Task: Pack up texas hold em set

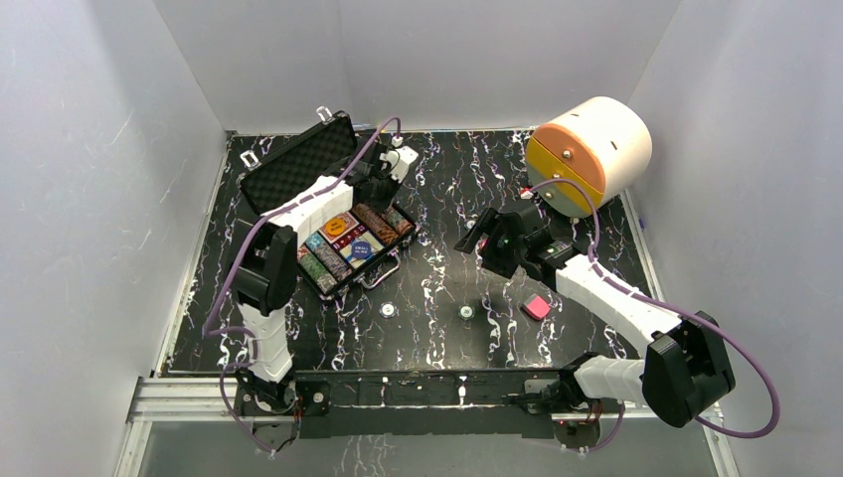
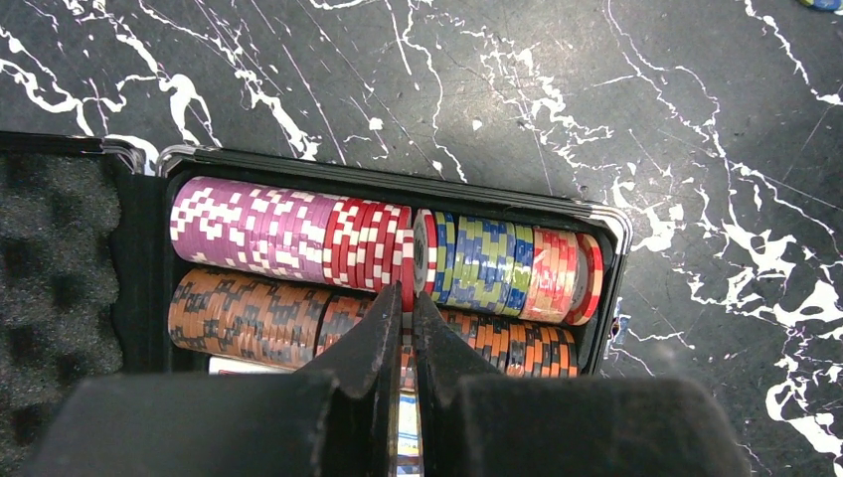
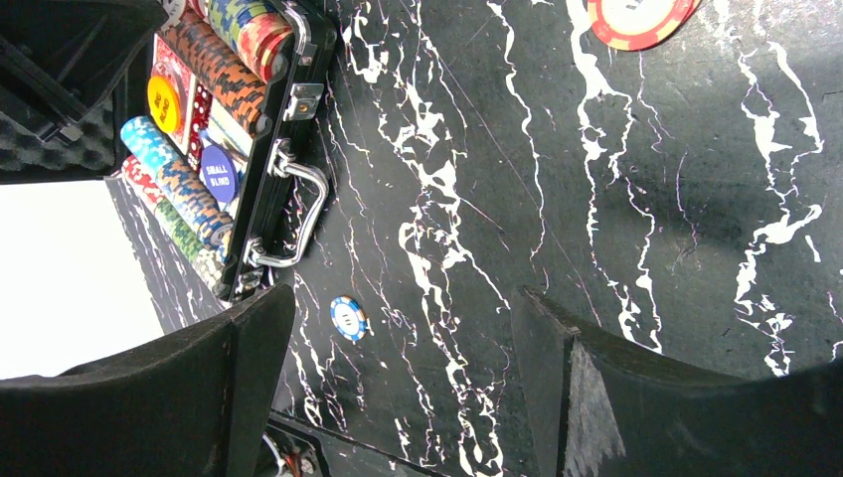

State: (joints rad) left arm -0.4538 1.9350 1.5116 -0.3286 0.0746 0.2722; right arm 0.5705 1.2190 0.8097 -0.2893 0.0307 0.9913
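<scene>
Starting far left, the case [image 1: 298, 167] lies open at the back-left of the table [image 1: 437, 199], with its foam lid tipped back and chip rows [image 2: 249, 224] packed in the tray. The left gripper [image 2: 408, 298] is down over those rows. Its fingers [image 2: 363, 343] are squeezed almost together on a thin red chip [image 2: 408, 263] standing edge-on between the red stack and the blue-green one (whatever shows lower in the slit is too narrow to read). The fingers cut off the nearer rows.

Moving right, a blue-and-white chip [image 3: 348, 318] lies loose just off the case handle [image 3: 298, 214]. Another chip [image 1: 465, 312] lies further right, too small to read its colour. The right gripper [image 3: 403, 298] hovers above the table, spread wide and holding nothing. Beyond it a red-rimmed chip [image 3: 636, 18] is clipped by the frame edge. The pink block [image 1: 536, 307] sits beside the right forearm, and the cylinder [image 1: 591, 154] fills the back-right corner.
</scene>
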